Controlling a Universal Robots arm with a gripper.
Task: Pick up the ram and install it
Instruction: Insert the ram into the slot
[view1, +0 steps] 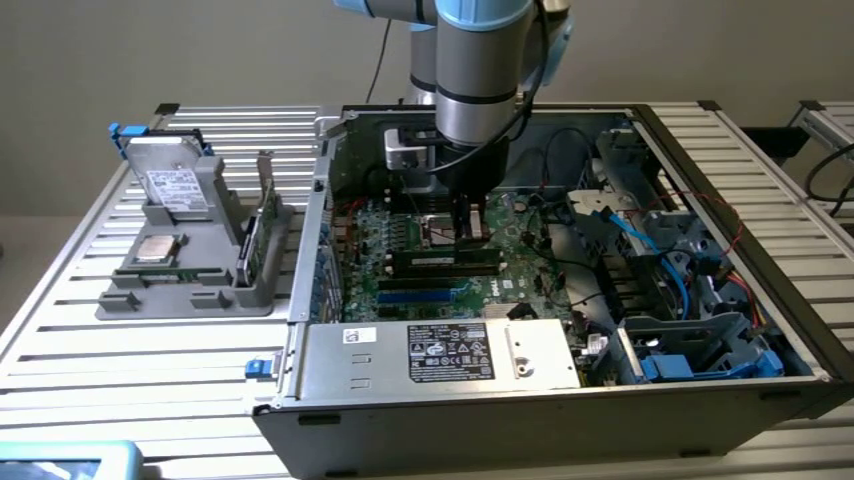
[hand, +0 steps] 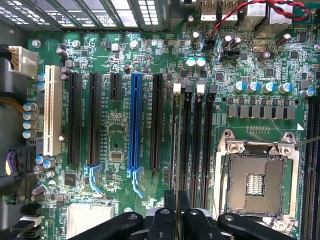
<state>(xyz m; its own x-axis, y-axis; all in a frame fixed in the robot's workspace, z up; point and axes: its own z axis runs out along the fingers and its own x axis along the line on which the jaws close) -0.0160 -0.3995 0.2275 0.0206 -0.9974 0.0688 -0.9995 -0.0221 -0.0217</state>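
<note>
We see the gripper (view1: 463, 232) low in the middle of the exterior view, inside the open case (view1: 534, 425) and down at the motherboard (view1: 400, 250). In the wrist view its fingers (hand: 162, 222) are clenched on the ram (hand: 174, 165), which shows edge-on. It lies along the outermost of the memory slots (hand: 198, 145), away from the socket (hand: 260, 182); we cannot tell whether it is seated.

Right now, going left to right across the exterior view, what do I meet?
Hard drive standing in the grey holder → gripper low inside the computer case → blue cable.
</note>
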